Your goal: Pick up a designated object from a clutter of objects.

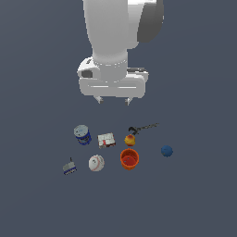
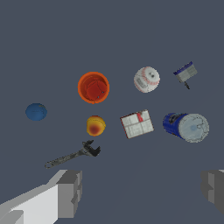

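Note:
The white baseball [image 1: 96, 163] with red stitching lies on the grey floor, between the small grey-blue item [image 1: 70, 167] and the orange cup [image 1: 129, 159]. It also shows in the wrist view [image 2: 146, 79]. My gripper [image 1: 113, 100] hangs high above the clutter, open and empty; its two fingers [image 2: 70, 192] stand wide apart in the wrist view. The baseball is apart from everything else.
Around the baseball lie a blue can [image 1: 83, 134], a white-red box [image 1: 107, 140], an orange-yellow ball [image 1: 130, 140], a dark thin tool [image 1: 142, 127] and a blue ball [image 1: 166, 151]. The cup [image 2: 93, 87], box [image 2: 137, 124] and can [image 2: 186, 127] show in the wrist view.

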